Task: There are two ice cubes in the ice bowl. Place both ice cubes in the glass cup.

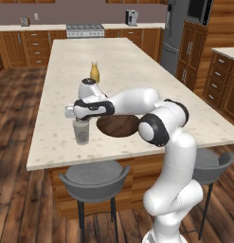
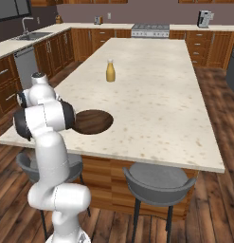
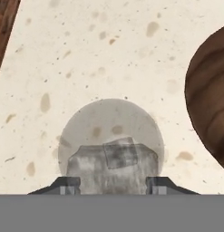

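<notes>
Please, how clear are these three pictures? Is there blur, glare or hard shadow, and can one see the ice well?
Left base view: even soft light, no glare; the glass cup looks grey and slightly soft. Right base view: the ice bowl is sharp and casts no hard shadow. Hand view: the ice cubes show as pale, smeared patches through the cup, with vague edges, between the gripper tips.

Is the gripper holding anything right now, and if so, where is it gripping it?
The gripper holds an ice cube by its two opposite sides, directly above the glass cup.
</notes>
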You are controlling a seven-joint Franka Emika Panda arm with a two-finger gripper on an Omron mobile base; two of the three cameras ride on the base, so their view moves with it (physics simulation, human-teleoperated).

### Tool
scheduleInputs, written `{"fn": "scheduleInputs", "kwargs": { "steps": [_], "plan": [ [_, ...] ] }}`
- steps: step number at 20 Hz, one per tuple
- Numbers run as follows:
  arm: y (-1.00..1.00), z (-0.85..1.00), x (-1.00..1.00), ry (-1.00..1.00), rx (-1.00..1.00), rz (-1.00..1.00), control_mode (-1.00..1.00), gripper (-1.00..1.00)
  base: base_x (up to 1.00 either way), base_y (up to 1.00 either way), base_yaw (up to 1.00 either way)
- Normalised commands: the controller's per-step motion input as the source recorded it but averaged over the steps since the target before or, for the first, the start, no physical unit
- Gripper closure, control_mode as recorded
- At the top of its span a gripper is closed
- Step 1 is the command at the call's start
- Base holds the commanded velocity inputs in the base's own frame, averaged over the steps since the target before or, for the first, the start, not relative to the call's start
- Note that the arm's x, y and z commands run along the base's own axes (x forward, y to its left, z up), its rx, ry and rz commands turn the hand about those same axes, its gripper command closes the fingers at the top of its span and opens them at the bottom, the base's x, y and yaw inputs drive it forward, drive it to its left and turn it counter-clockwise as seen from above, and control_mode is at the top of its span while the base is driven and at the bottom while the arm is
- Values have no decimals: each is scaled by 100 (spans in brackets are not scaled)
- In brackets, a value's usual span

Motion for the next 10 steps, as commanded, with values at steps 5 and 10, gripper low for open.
{"fn": "scheduleInputs", "kwargs": {
  "steps": [5,10],
  "plan": [
    [0,4,10,2,0,0,-100,-100,0,0,0],
    [-8,28,-15,0,0,0,-100,-100,0,0,0]
  ]
}}
